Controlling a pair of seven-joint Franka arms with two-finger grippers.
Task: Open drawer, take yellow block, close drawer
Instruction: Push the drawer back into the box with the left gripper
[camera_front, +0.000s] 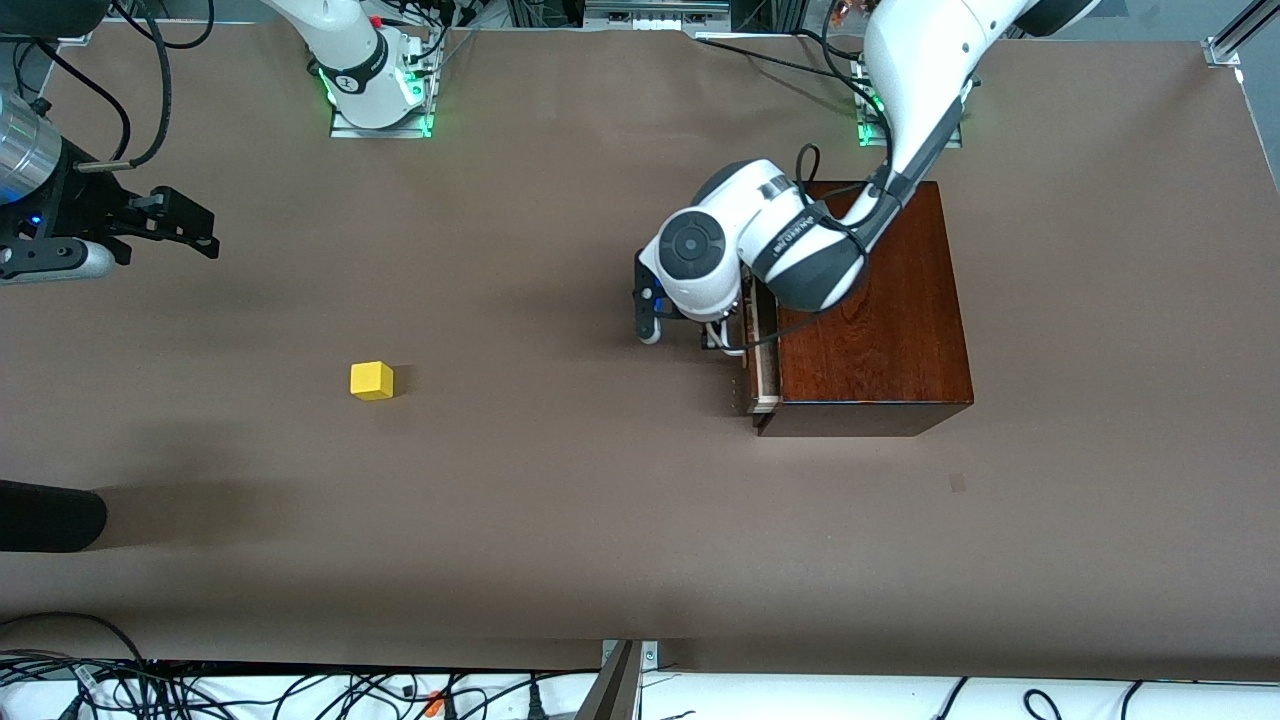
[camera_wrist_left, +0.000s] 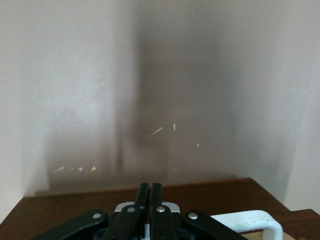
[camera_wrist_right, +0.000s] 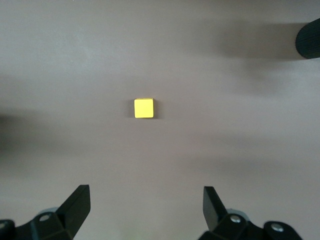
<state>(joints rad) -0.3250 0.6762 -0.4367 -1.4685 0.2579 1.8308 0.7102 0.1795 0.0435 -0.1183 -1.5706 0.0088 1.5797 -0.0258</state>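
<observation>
The yellow block (camera_front: 372, 381) lies on the bare table toward the right arm's end, outside the box; the right wrist view shows it (camera_wrist_right: 144, 108) between and past the open fingers. My right gripper (camera_front: 190, 225) is open and empty, up over the table at that end. The dark mahogany box (camera_front: 880, 320) stands near the left arm's base. Its drawer (camera_front: 766, 350) sticks out a little, showing a pale wood strip. My left gripper (camera_front: 733, 325) is shut at the drawer's front, its fingers (camera_wrist_left: 150, 200) together beside the white handle (camera_wrist_left: 250, 221), not around it.
A black rounded object (camera_front: 50, 515) lies at the table's edge at the right arm's end, nearer the front camera than the block; it also shows in the right wrist view (camera_wrist_right: 307, 40). Cables run along the table's near edge.
</observation>
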